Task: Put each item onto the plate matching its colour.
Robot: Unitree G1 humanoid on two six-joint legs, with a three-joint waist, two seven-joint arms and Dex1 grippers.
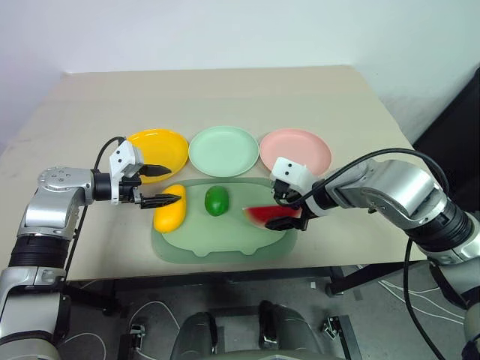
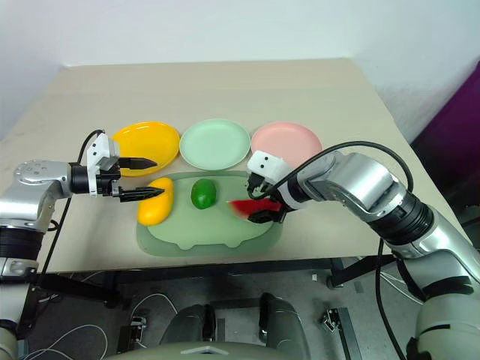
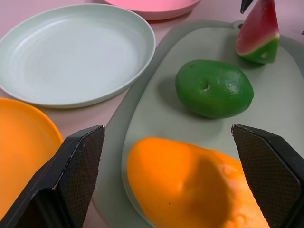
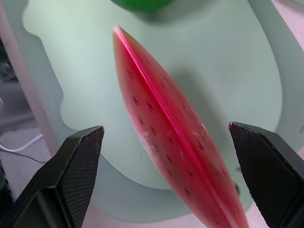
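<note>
No readable text, labels, brands, numbers or signs in any view. Plates, toy foods, mat, tabletop all unmarked.

Yellow mango (image 1: 170,209); green fruit (image 1: 216,200); red seeded watermelon (image 4: 166,137).
</note>
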